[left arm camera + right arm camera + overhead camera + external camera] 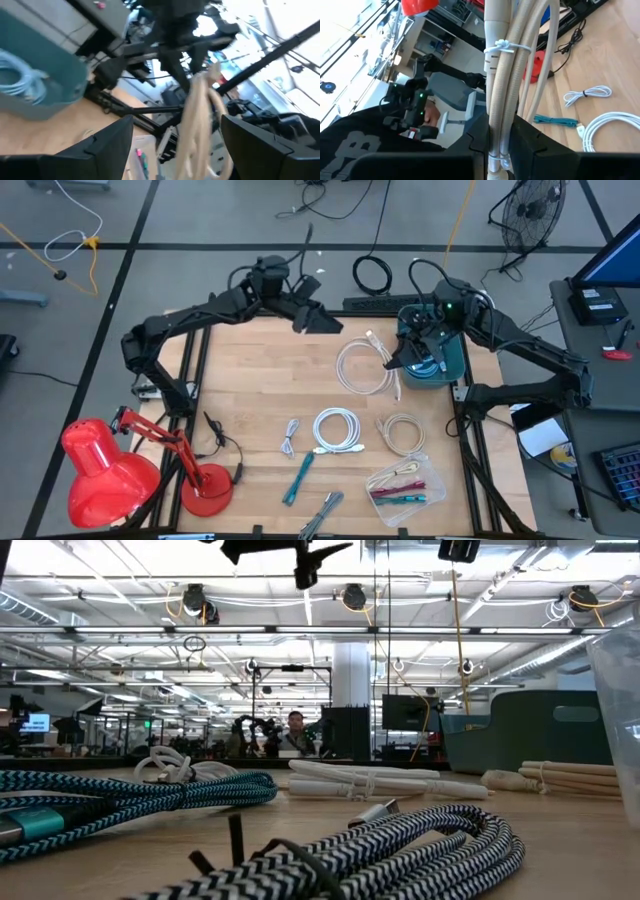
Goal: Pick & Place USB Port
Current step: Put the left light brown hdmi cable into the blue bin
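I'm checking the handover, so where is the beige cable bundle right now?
The beige cable bundle hangs clamped in the right gripper, held in the air at the table's far right, just beside the teal bin.

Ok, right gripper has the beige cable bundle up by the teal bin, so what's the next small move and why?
Probably carry it fully over the teal plastic bin and lower before releasing. The right gripper is shut on the tied beige cable bundle, which hangs at the bin's edge, partly over the wooden table. The left gripper is open, holding nothing, at the table's far edge.
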Available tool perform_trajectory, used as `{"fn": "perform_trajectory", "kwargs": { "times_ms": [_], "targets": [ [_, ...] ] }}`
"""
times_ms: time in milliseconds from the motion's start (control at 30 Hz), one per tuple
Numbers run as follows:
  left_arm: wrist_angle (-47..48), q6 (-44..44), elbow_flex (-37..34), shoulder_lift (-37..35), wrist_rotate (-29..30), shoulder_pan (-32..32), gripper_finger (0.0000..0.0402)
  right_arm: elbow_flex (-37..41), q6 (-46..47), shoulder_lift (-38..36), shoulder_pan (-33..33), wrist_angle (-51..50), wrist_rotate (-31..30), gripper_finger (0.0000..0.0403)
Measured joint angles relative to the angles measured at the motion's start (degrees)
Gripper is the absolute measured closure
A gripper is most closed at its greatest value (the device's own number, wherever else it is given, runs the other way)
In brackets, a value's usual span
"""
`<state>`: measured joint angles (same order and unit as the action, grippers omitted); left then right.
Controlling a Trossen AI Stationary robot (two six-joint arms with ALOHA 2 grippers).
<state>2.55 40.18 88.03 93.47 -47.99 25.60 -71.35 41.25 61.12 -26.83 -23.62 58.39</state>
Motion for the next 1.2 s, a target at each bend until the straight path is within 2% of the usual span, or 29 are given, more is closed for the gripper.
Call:
{"fn": "perform_trajectory", "kwargs": {
  "times_ms": [233, 467, 567, 700, 1000, 1200],
  "targets": [
    [-5.92, 2.33, -0.02, 2.83, 0.45, -4.91, 0.0096, -0.02, -0.15, 0.58, -0.04, 0.2, -1.1, 0.0367],
    [-5.65, 2.52, 0.0, 4.13, 0.9, -6.47, 0.0096, -0.02, -0.35, 0.83, -0.04, 0.15, -1.33, 0.0367],
    [-5.73, 2.5, 0.0, 3.91, 0.19, -6.73, 0.011, -0.02, -0.22, 0.83, -0.04, 0.17, -1.31, 0.0367],
    [-5.67, 3.54, 0.0, 3.98, -1.12, -6.67, 0.0168, -0.02, -0.06, 0.74, -0.05, 0.06, -1.33, 0.0367],
    [-5.6, 3.57, 0.0, 3.96, -0.61, -8.21, 0.0368, -0.02, 0.06, 0.43, -0.07, 0.37, -1.55, 0.0366],
    [-8.87, 5.08, 0.04, 3.8, 2.54, -9.82, 0.0368, -0.02, 1.58, 0.4, -0.07, 6.16, -0.13, 0.0328]
  ]
}}
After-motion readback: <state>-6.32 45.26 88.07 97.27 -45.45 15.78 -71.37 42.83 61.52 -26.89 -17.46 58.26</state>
